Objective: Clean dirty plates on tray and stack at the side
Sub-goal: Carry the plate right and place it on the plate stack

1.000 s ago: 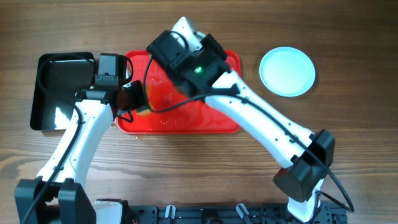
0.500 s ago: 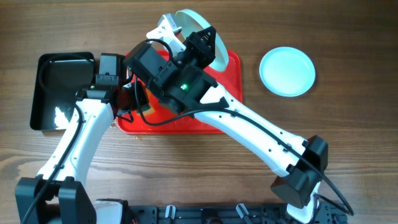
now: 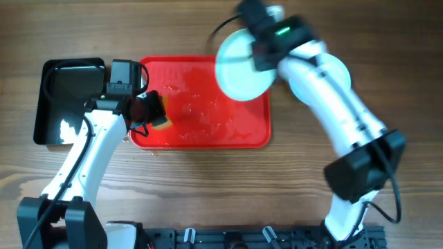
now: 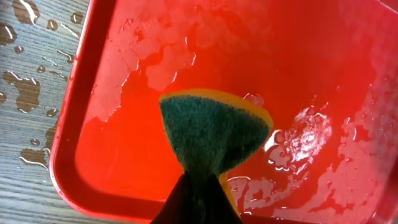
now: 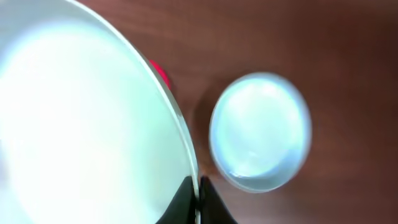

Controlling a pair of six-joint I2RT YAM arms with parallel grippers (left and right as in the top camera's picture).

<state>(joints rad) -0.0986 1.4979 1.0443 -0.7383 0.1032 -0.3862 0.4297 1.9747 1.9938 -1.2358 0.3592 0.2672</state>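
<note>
My right gripper (image 5: 198,193) is shut on the rim of a pale mint plate (image 3: 242,66), held raised over the right end of the red tray (image 3: 208,138); the plate fills the left of the right wrist view (image 5: 81,118). Another plate (image 5: 260,140) lies on the wooden table below and to the right; in the overhead view my right arm hides part of it. My left gripper (image 4: 202,202) is shut on a green and yellow sponge (image 4: 214,134) over the wet tray's (image 4: 87,124) left part. The sponge also shows in the overhead view (image 3: 156,114). The tray holds no plate.
A black rectangular pan (image 3: 69,97) stands left of the tray. Water drops lie on the table (image 4: 31,81) beside the tray's left rim. The tray floor is wet with orange-tinted puddles.
My right arm has lowered the held plate and swung it right, towards the plate on the table. The left arm and sponge have stayed put.
</note>
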